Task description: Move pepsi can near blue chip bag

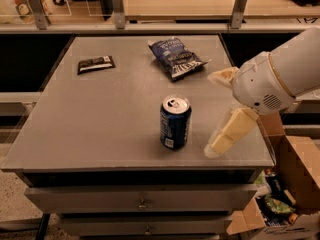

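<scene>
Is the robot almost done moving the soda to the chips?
Not yet. The pepsi can stands at the front, apart from the blue chip bag at the back. The hand hovers open beside the can, holding nothing. Left: grab it, carry it, set it by the bag.

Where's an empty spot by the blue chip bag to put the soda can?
Bare table lies between the blue chip bag and the pepsi can, and left of the bag up to the black wrapper. The right side is crowded: the open gripper hangs there beside the can.
</scene>
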`<state>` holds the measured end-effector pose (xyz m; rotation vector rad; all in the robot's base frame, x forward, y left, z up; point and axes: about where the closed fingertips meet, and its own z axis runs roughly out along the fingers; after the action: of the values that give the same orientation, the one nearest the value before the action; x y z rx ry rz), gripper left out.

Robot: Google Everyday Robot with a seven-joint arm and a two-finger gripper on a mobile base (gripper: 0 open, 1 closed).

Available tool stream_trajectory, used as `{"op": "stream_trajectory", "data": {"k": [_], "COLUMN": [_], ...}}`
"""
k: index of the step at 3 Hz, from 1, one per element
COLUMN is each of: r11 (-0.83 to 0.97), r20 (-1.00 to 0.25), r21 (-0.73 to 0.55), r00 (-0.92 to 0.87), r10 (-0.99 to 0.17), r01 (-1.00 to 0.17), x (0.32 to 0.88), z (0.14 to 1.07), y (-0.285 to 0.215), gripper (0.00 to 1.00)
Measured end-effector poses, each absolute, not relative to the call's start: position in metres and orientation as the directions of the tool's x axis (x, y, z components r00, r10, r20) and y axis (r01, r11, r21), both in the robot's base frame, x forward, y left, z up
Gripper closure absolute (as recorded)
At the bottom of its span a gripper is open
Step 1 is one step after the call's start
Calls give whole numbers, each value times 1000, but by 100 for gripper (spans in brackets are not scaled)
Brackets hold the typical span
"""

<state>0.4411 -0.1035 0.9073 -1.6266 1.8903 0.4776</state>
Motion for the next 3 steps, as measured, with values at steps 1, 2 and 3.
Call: {"op": "stream_trajectory", "data": {"k": [1, 2, 3], "r11": [164, 129, 95], "r20": [-701, -749, -785], "r21": [-83, -57, -37], "r00": [-59, -43, -29], "r10": [-711, -661, -619], "r01": [-983, -990, -995], "x": [441, 437, 431], "z": [902, 896, 890], "y": [-85, -65, -47], "gripper": [0, 0, 0]}}
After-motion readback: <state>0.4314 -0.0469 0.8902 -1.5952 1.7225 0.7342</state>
